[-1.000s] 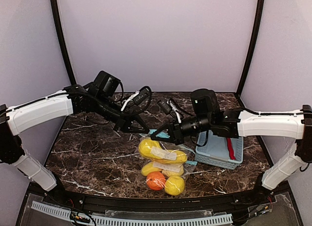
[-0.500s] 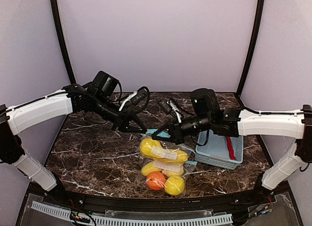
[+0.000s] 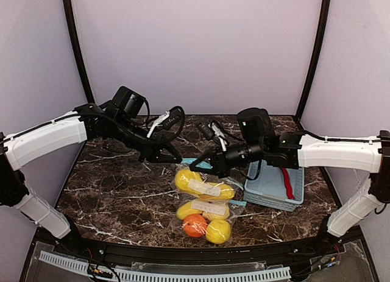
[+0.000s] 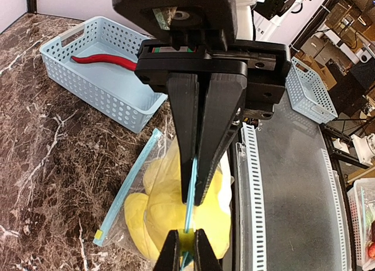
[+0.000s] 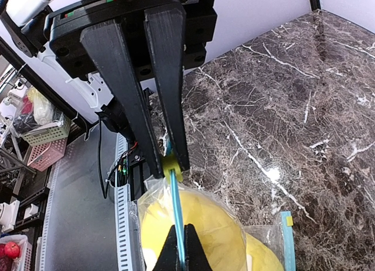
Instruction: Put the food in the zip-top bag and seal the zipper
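Observation:
The clear zip-top bag (image 3: 210, 200) sits mid-table holding yellow fruits (image 3: 204, 190). Its blue zipper strip (image 5: 174, 201) is lifted and stretched between my two grippers. My left gripper (image 3: 177, 159) (image 4: 186, 233) is shut on the strip's yellow slider end (image 5: 171, 164). Facing it a short way along, my right gripper (image 3: 196, 167) (image 5: 178, 229) is shut on the strip itself. Yellow fruit (image 4: 164, 224) fills the bag just below both. The red chili (image 3: 286, 186) (image 4: 105, 60) lies in the pale blue basket (image 3: 268, 193), outside the bag.
The basket stands right of the bag, close under my right arm. The blue strip (image 4: 126, 189) of a second bag lies flat on the marble beside the fruit. A black rail (image 3: 195, 251) edges the table's near side.
My left gripper has drawn slightly left and back along the zipper, widening the gap to the right gripper. The bag's upper fruit shifted a little. Both stayed shut.

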You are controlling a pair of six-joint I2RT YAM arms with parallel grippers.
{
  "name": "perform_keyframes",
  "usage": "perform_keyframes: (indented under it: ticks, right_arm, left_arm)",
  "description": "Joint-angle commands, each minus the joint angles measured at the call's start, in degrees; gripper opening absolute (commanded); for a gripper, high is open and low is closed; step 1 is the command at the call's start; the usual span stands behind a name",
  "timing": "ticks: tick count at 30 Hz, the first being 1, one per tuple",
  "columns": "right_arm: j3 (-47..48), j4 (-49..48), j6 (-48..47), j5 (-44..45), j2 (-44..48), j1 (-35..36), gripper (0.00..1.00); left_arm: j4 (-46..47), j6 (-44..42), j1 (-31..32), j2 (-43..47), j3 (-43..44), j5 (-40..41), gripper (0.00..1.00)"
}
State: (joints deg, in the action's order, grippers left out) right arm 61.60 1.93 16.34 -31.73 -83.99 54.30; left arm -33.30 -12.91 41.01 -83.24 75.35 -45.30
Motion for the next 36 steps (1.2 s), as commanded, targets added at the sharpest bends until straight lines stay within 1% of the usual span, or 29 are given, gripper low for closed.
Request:
perform_keyframes:
  ticks: [1, 7, 11, 12, 13, 14, 15, 16, 17, 18, 19, 21, 23, 25, 28, 31, 34, 35, 36]
  right_arm:
    - [-0.90, 9.87, -0.46, 1.48, 2.68, -3.43, 0.00]
    - [-0.95, 10.01, -0.61, 0.60, 2.77, -3.63, 0.00]
    - [-0.71, 10.02, -0.56, 0.50, 2.96, -3.64, 0.00]
    - [-0.69, 10.02, -0.58, 0.60, 3.07, -3.65, 0.00]
    - [-0.63, 10.01, -0.58, 0.69, 3.22, -3.68, 0.00]
    - [-0.54, 9.97, -0.55, 0.70, 3.21, -3.68, 0.00]
    - [-0.40, 9.93, -0.48, 0.82, 3.27, -3.68, 0.00]
    - [-0.35, 9.90, -0.33, 1.26, 3.33, -3.61, 0.00]
    - [-0.28, 9.93, -0.08, 1.76, 3.31, -3.67, 0.00]
    - [-0.07, 9.89, 0.09, 2.21, 3.23, -3.74, 0.00]
    - [0.23, 9.88, 0.33, 2.81, 2.93, -3.84, 0.00]
    - [1.08, 9.87, 1.36, 4.17, 1.76, -4.50, 0.00]
    - [2.34, 9.67, 2.57, 4.99, -0.48, -5.52, 0.00]
    - [3.91, 9.40, 4.13, 5.32, -3.16, -6.78, 0.00]
    - [6.81, 8.99, 6.45, 5.16, -7.97, -9.04, 0.00]
    - [10.48, 8.84, 8.03, 2.36, -14.19, -11.78, 0.00]
    - [14.36, 8.76, 8.30, 0.40, -19.65, -12.98, 0.00]
    - [15.94, 8.83, 8.28, -0.06, -21.13, -13.30, 0.01]
    - [16.99, 9.11, 8.29, -0.09, -22.41, -13.67, 0.04]
  left_arm:
    - [-14.32, -1.24, -3.75, 4.63, -0.86, 7.57, 0.01]
    - [-14.18, -1.46, -3.76, 5.10, -1.15, 8.42, 0.01]
    - [-13.55, -0.69, -3.75, 5.54, -1.24, 8.14, 0.09]
    - [-13.37, -0.47, -3.75, 5.81, -1.29, 8.17, 0.12]
    - [-12.78, -0.20, -3.75, 6.07, -1.55, 8.62, 0.21]
    - [-12.33, 0.51, -3.75, 6.62, -1.76, 8.90, 0.27]
    - [-11.09, 1.00, -3.75, 7.42, -2.18, 9.41, 0.44]
    - [-9.50, 2.00, -3.75, 7.89, -2.81, 9.61, 0.53]
    - [-8.63, 2.53, -3.75, 8.81, -3.18, 9.66, 0.65]
    - [-6.58, 4.03, -3.75, 9.38, -3.96, 9.93, 0.70]
    - [-5.54, 4.86, -3.79, 10.42, -4.45, 10.21, 0.78]
    - [-2.12, 7.73, -3.88, 11.60, -6.01, 11.48, 0.84]
    - [0.72, 10.44, -4.03, 12.37, -7.65, 13.79, 0.87]
    - [3.40, 12.25, -4.59, 12.85, -9.33, 15.96, 0.88]
    - [9.26, 17.95, -6.00, 13.90, -12.89, 19.47, 0.90]
    - [14.70, 23.05, -9.65, 15.82, -16.25, 20.46, 0.92]
    - [19.45, 26.16, -13.57, 17.05, -19.59, 20.27, 0.94]
    - [19.96, 27.23, -15.43, 17.14, -20.45, 19.93, 0.94]
    - [20.76, 27.67, -17.15, 17.21, -20.79, 19.69, 0.94]
